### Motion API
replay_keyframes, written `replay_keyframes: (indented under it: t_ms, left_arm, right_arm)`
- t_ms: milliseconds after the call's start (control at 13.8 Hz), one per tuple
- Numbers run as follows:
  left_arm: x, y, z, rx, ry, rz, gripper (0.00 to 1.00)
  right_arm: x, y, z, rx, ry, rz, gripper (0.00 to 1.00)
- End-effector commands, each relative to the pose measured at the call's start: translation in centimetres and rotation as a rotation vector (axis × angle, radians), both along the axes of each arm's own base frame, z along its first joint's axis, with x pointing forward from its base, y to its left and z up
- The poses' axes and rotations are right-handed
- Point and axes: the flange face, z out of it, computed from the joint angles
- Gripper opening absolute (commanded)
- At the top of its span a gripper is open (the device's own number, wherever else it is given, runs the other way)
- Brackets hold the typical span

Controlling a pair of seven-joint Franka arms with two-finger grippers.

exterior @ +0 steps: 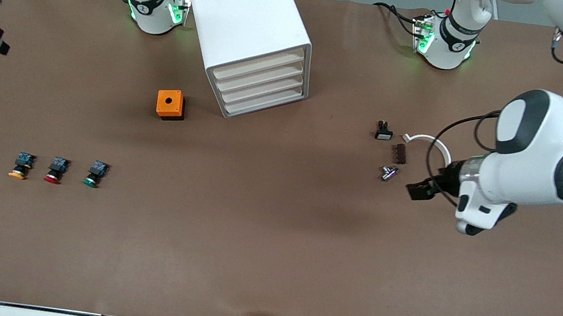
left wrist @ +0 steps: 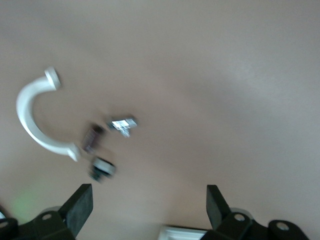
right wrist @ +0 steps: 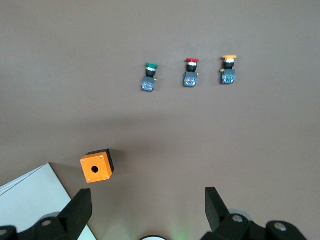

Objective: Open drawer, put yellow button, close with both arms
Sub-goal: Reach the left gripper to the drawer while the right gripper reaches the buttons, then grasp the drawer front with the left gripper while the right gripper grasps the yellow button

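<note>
The white cabinet (exterior: 248, 17) stands near the arms' bases, with all four cream-fronted drawers shut; the drawer (exterior: 259, 64) is the uppermost one. The yellow button (exterior: 20, 166) lies toward the right arm's end of the table, beside a red button (exterior: 55, 171) and a green button (exterior: 94, 174); it also shows in the right wrist view (right wrist: 228, 69). My left gripper (exterior: 417, 190) is open and empty over small parts at the left arm's end, and also shows in its wrist view (left wrist: 147, 205). My right gripper (right wrist: 147, 207) is open and empty, high over the table; the front view shows it at the far left edge.
An orange box with a hole (exterior: 170, 104) sits beside the cabinet, toward the right arm's end. Near the left gripper lie a white C-shaped ring (exterior: 428, 141), a black-and-white part (exterior: 384, 132), a brown piece (exterior: 400, 153) and a small metal part (exterior: 388, 172).
</note>
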Motion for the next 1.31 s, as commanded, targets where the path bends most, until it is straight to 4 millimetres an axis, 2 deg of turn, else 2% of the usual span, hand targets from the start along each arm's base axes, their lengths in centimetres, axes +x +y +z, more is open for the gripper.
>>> replay_keyframes:
  t_ms: [0, 145, 218, 364, 436, 509, 655, 727, 873, 1091, 1236]
  left_arm:
    - [0.7, -3.3, -3.3, -0.008, 0.141, 0.215, 1.0]
    - [0.2, -4.8, -7.1, 0.031, 0.318, 0.42, 1.0]
    - [-0.5, -5.9, -8.9, 0.084, 0.411, 0.504, 1.0]
    - [-1.9, -7.7, -11.4, 0.167, 0.572, 0.634, 1.0]
    - [-2.4, -8.4, -12.4, 0.194, 0.645, 0.699, 1.0]
    - [-2.9, -9.4, -13.4, 0.223, 0.718, 0.766, 1.0]
    - [-4.2, -11.0, -16.0, 0.324, 0.873, 0.88, 1.0]
    - [-5.5, -12.0, -17.7, 0.4, 0.997, 0.92, 1.0]
    - [-7.9, -14.5, -19.4, 0.511, 1.162, 0.922, 1.0]
    - [-10.4, -17.7, -19.7, 0.591, 1.338, 0.889, 1.0]
    - [-11.8, -19.4, -19.5, 0.634, 1.377, 0.862, 1.0]
  right_arm:
    - [4.5, -3.4, -7.0, 0.006, 0.098, -0.025, 1.0]
    - [5.3, -7.8, -7.5, 0.006, 0.035, -0.032, 1.0]
    - [5.9, -9.5, -9.3, 0.003, 0.007, 0.0, 1.0]
    - [5.9, -14.6, -13.7, 0.002, -0.01, -0.009, 1.0]
    - [5.7, -16.3, -15.9, -0.004, -0.022, -0.028, 1.0]
    - [5.4, -17.1, -18.1, -0.012, -0.039, -0.041, 1.0]
    - [5.0, -17.0, -22.2, -0.038, -0.092, -0.05, 1.0]
    - [5.0, -16.6, -24.6, -0.052, -0.125, -0.052, 1.0]
    - [5.5, -16.4, -29.3, -0.075, -0.174, -0.061, 1.0]
    - [6.3, -16.4, -34.6, -0.093, -0.207, -0.076, 1.0]
    - [7.1, -14.5, -35.8, -0.088, -0.201, -0.088, 1.0]
